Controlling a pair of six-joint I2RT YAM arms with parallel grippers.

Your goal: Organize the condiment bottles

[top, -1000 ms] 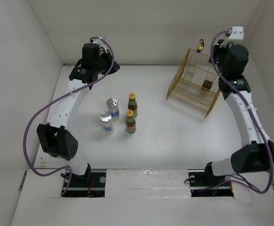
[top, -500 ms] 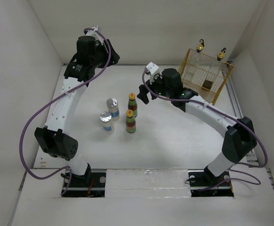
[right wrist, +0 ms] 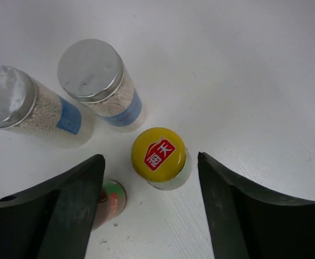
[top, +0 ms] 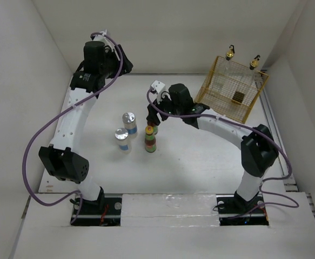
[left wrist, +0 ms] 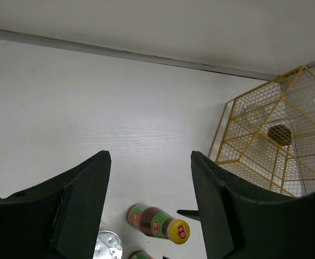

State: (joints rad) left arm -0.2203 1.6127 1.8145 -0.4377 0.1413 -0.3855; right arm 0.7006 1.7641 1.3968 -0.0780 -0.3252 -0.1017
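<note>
My right gripper (right wrist: 151,156) is open and hangs over the far dark condiment bottle (right wrist: 159,155), whose yellow cap sits between the fingers without touching them. In the top view this bottle (top: 153,129) is partly hidden under the gripper (top: 156,117). The near dark bottle (top: 150,140) stands just in front of it. Two white silver-lidded bottles (top: 129,123) (top: 122,139) stand to their left. Two clear gold-capped bottles (top: 229,53) (top: 254,62) stand in the yellow wire basket (top: 238,110). High at the back left, my left gripper (left wrist: 149,156) is open and empty.
The wire basket (left wrist: 270,135) sits tilted at the back right, with a small dark block (top: 237,97) inside. White walls close in the back and both sides. The right arm's forearm (top: 222,127) stretches across the table between the basket and the bottles.
The right arm swung from the basket's back corner to above the dark bottles, leaving a second gold-capped bottle showing there. Both grippers went from shut to open. The left arm lifted slightly.
</note>
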